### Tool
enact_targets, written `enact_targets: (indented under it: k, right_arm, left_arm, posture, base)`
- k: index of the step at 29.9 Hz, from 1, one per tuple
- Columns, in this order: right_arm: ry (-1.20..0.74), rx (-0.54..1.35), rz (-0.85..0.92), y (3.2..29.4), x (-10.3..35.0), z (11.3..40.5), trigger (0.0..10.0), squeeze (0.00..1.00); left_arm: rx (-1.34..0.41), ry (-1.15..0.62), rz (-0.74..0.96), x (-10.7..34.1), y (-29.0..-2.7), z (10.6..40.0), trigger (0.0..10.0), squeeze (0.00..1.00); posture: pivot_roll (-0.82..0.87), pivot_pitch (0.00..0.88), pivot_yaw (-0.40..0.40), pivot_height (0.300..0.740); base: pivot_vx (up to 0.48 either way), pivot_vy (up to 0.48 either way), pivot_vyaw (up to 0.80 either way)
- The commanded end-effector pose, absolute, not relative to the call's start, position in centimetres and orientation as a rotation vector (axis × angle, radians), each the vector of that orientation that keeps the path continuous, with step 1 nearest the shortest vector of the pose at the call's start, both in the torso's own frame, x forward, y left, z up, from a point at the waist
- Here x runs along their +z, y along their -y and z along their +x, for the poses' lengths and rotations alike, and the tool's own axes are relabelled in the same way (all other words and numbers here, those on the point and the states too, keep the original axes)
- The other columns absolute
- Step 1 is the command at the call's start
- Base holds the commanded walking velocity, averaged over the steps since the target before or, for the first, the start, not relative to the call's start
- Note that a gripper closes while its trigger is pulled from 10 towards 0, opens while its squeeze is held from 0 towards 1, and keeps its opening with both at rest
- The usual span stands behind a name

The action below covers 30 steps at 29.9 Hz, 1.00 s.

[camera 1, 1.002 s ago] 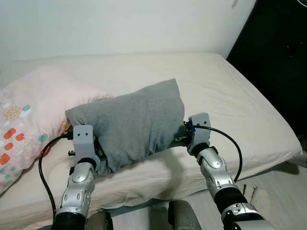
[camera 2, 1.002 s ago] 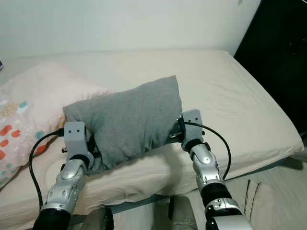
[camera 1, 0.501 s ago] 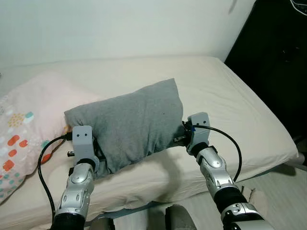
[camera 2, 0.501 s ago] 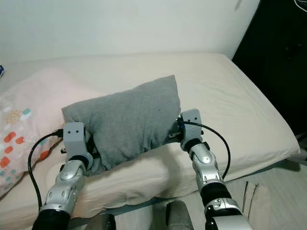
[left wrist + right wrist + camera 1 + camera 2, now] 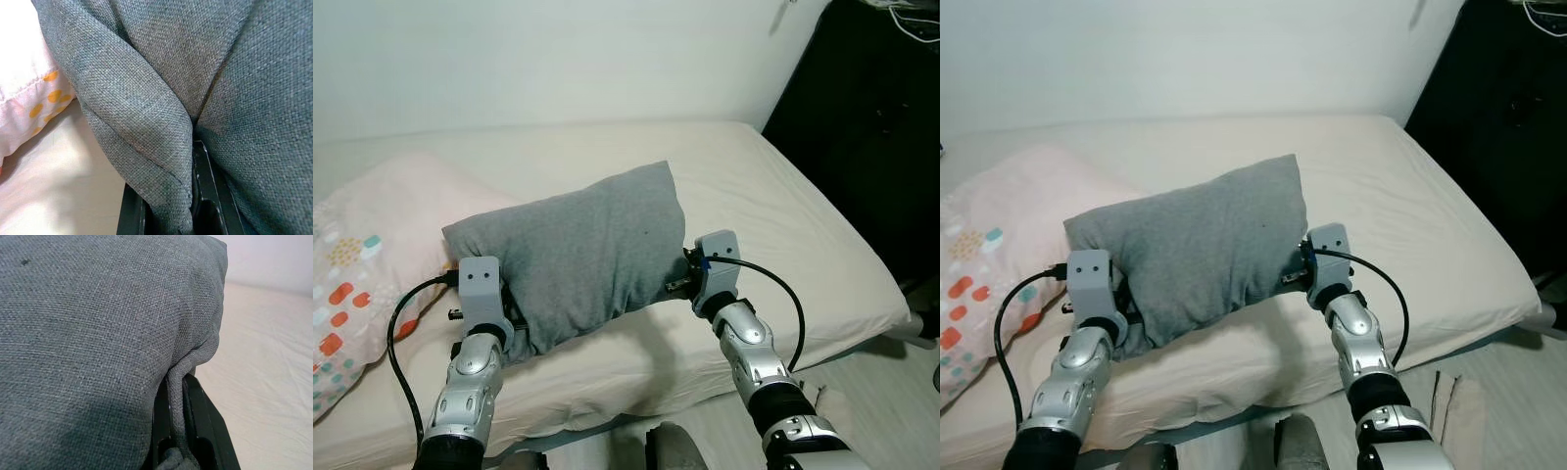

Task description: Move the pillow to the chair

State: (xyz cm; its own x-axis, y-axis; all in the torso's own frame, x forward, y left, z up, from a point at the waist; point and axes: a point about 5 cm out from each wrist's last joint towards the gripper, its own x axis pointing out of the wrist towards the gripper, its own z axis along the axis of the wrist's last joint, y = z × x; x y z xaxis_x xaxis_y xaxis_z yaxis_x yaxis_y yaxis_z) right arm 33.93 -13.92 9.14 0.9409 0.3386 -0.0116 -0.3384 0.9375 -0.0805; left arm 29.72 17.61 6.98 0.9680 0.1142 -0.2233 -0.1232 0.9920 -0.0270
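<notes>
A grey pillow (image 5: 573,250) hangs between my two arms, lifted a little above the cream bed (image 5: 783,225). My left gripper (image 5: 514,318) is shut on the pillow's near left end, where a fold of grey cloth (image 5: 161,161) is pinched between the black fingers (image 5: 208,191). At the pillow's right end my right gripper (image 5: 677,284) is shut on a bunched edge of the fabric (image 5: 176,396), held between its fingers (image 5: 200,421). No chair can be seen.
A pink pillow with coloured spots (image 5: 357,264) lies on the bed to the left, partly behind the grey one. A dark cabinet (image 5: 871,127) stands at the right, beyond the bed's edge. Pale floor (image 5: 891,392) lies at the lower right.
The whole view has shifted, with the bed sliding slightly down and left and more of the dark cabinet showing: the camera moved. Both grippers keep the same hold on the pillow.
</notes>
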Motion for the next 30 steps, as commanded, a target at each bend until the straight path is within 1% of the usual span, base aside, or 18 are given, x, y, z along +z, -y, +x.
enact_targets:
  k: [1, 13, 18, 24, 30]
  right_arm:
    - [0.041, 0.427, -0.094, 12.50, 9.65, 33.80, 10.0, 0.00]
    - [0.048, 0.458, -0.072, 12.41, 9.86, 33.72, 10.0, 0.00]
    - [0.043, 0.464, -0.086, 12.30, 9.85, 33.73, 10.0, 0.00]
    - [0.048, 0.450, -0.127, 12.32, 9.82, 33.79, 10.0, 0.00]
    - [0.049, 0.451, -0.125, 12.33, 9.85, 33.79, 10.0, 0.00]
  left_arm:
    - [0.083, -0.171, -0.053, 7.87, -16.47, 30.19, 10.0, 0.00]
    - [0.062, -0.160, -0.068, 8.01, -16.09, 30.26, 10.0, 0.00]
    - [0.059, -0.158, -0.070, 8.04, -16.01, 30.33, 10.0, 0.00]
    - [0.062, -0.159, -0.075, 8.04, -16.04, 30.39, 10.0, 0.00]
    - [0.062, -0.158, -0.076, 8.05, -16.05, 30.38, 10.0, 0.00]
  posture:
    - [-0.03, 0.102, -0.122, 0.646]
    - [-0.03, 0.101, -0.120, 0.651]
    - [-0.03, 0.100, -0.118, 0.666]
    - [-0.04, 0.100, -0.119, 0.666]
    - [-0.04, 0.100, -0.119, 0.666]
  base:
    - [0.000, 0.000, 0.00]
    - [0.000, 0.000, 0.00]
    - [0.000, 0.000, 0.00]
    - [0.000, 0.000, 0.00]
    - [0.000, 0.000, 0.00]
